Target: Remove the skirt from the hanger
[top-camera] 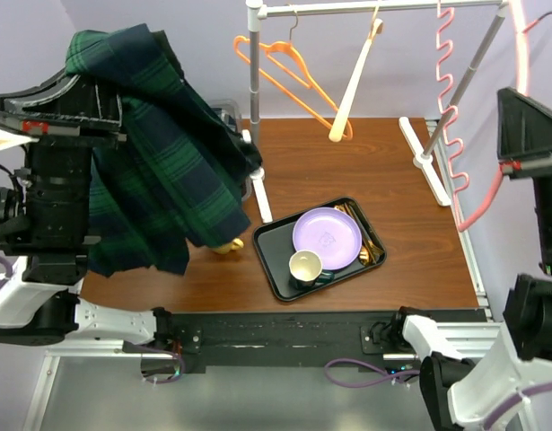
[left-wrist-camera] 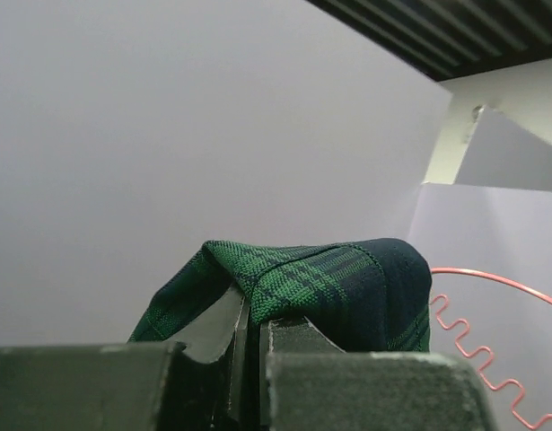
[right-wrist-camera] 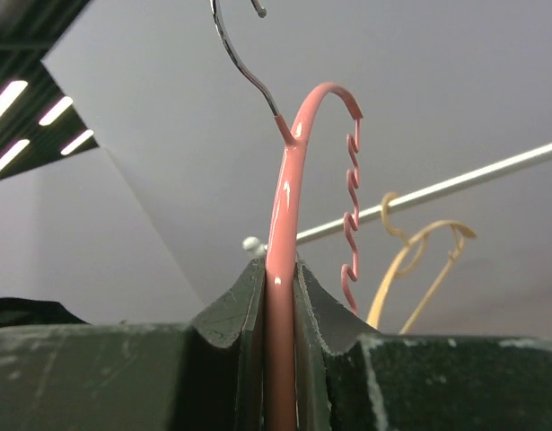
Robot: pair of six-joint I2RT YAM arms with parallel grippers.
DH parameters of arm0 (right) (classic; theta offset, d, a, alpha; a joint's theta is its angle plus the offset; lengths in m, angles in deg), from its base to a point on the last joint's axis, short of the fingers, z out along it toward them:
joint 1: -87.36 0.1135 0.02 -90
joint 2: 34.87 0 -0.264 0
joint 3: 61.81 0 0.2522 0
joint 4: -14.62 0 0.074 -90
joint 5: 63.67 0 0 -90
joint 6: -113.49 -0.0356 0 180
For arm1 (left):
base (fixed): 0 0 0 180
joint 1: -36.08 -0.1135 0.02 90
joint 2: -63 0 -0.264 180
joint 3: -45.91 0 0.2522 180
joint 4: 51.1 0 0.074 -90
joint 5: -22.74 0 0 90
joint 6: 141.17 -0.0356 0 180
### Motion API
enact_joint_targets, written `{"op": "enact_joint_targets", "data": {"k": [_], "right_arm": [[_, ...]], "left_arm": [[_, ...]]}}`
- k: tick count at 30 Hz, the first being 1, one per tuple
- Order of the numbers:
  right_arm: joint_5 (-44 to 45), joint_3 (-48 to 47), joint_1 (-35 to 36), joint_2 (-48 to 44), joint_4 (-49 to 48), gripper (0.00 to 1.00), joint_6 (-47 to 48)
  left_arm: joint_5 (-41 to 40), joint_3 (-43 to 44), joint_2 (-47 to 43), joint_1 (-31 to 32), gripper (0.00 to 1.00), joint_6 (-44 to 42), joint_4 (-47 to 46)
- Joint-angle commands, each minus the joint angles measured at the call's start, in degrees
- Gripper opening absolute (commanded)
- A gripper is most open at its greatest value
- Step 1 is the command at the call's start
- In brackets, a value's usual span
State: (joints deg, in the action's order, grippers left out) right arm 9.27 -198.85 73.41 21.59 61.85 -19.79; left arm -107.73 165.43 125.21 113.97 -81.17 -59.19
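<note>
The dark green and navy plaid skirt (top-camera: 159, 153) hangs in a bunch at the far left, lifted above the wooden table. My left gripper (left-wrist-camera: 254, 310) is shut on a fold of the skirt (left-wrist-camera: 329, 278), and its fingertips are buried in the cloth in the top view. The pink hanger (top-camera: 521, 45), with its wavy bar, is held up at the far right, well apart from the skirt. My right gripper (right-wrist-camera: 280, 269) is shut on the hanger's pink arm (right-wrist-camera: 284, 215), just below its metal hook.
A white garment rack (top-camera: 374, 7) spans the back, carrying an orange hanger (top-camera: 293, 67) and a wooden hanger (top-camera: 352, 85). A black tray (top-camera: 280, 238) near the front holds a purple plate (top-camera: 328, 231) and a cup (top-camera: 305, 266). A small yellow object (top-camera: 226, 247) peeks from under the skirt.
</note>
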Motion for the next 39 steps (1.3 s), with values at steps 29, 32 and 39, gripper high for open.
{"op": "enact_joint_targets", "data": {"k": [29,32,39], "right_arm": [[13.98,26.42,-0.20,-5.31,5.82,0.00,19.64],[14.42,27.92,-0.19,-5.40,5.55,0.00,19.99],[13.11,30.03,-0.19,-4.88,5.02,0.00,20.44]], "left_arm": [[-8.85,13.22,23.73,-50.00,0.00,5.99,9.86],[-5.51,21.38,28.47,-53.18,0.00,11.00,15.67],[3.26,27.49,34.38,-58.28,0.00,24.16,20.61]]}}
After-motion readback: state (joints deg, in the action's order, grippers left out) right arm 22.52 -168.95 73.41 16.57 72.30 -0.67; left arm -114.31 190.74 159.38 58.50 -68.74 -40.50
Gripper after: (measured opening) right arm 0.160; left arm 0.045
